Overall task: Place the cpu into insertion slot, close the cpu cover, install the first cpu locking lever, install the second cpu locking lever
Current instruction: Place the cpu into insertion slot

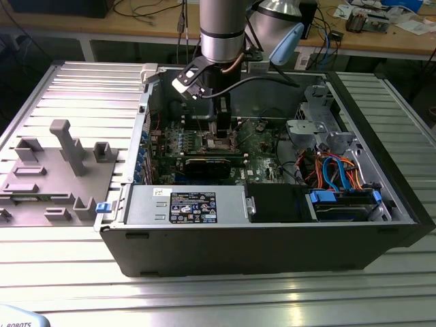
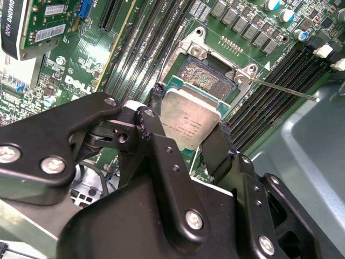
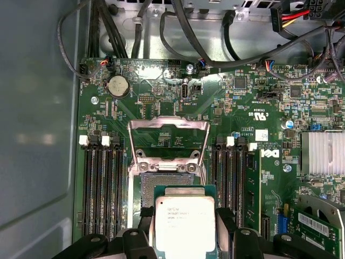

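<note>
One cpu [image 3: 185, 224], square, no long axis, dull silver top facing up, edges parallel to insertion slot [image 3: 146, 190]. Pincer [image 3: 185, 233] was clamped on its two opposite edges, chip just above slot. Silvery cpu cover [image 3: 168, 124] stood raised open. Green motherboard [image 3: 242, 108] lay inside open computer case [image 1: 272, 238] on slatted metal counter [image 1: 204, 293].

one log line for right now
claw: shut on cpu | cpu: over insertion slot, not seated | cpu cover: open

one cpu [image 3: 185, 224], one insertion slot [image 2: 207, 75], one cpu cover [image 3: 168, 124], one coin battery [image 3: 119, 85], one computer case [image 1: 272, 238].
</note>
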`<state>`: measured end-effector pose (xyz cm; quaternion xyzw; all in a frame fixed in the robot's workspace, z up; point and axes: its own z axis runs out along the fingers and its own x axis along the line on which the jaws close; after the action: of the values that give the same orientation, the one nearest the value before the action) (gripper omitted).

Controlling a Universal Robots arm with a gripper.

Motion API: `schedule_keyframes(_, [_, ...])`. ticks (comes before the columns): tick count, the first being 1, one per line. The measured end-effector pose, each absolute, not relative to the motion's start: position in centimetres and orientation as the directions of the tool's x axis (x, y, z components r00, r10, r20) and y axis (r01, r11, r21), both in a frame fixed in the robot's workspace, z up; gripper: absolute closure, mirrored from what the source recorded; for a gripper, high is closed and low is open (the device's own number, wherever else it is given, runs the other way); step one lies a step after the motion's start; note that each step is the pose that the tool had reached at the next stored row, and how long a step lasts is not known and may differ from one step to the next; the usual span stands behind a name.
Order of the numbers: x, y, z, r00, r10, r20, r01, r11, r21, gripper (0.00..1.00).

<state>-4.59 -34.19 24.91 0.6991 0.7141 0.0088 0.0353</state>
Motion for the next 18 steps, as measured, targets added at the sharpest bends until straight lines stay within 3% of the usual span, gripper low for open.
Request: schedule_keyframes(18, [-4.6,-33.6,24.6,-0.056,0.998,-0.04,0.996,0.058,0.062,0.46])
